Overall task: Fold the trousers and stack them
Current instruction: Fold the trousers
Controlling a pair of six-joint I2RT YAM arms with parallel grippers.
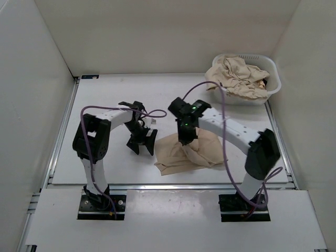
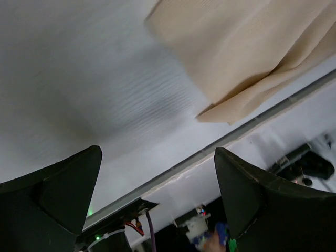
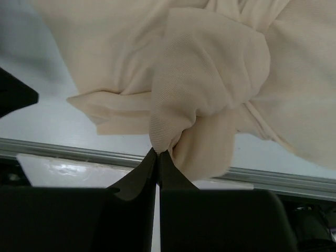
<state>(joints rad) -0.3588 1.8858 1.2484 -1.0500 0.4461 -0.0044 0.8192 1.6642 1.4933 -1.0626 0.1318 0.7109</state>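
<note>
My right claw clenches a fold of soft beige-tan fabric trousers; my left claw gapes wide above the white tabletop.

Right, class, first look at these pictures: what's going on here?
The right claw is shut on a bunched fold of the beige trousers, which lie near the front edge of the table. The left claw hangs open beside them, holding nothing. More crumpled trousers fill the white basket at the far right. Nothing is folded or stacked yet.
</note>
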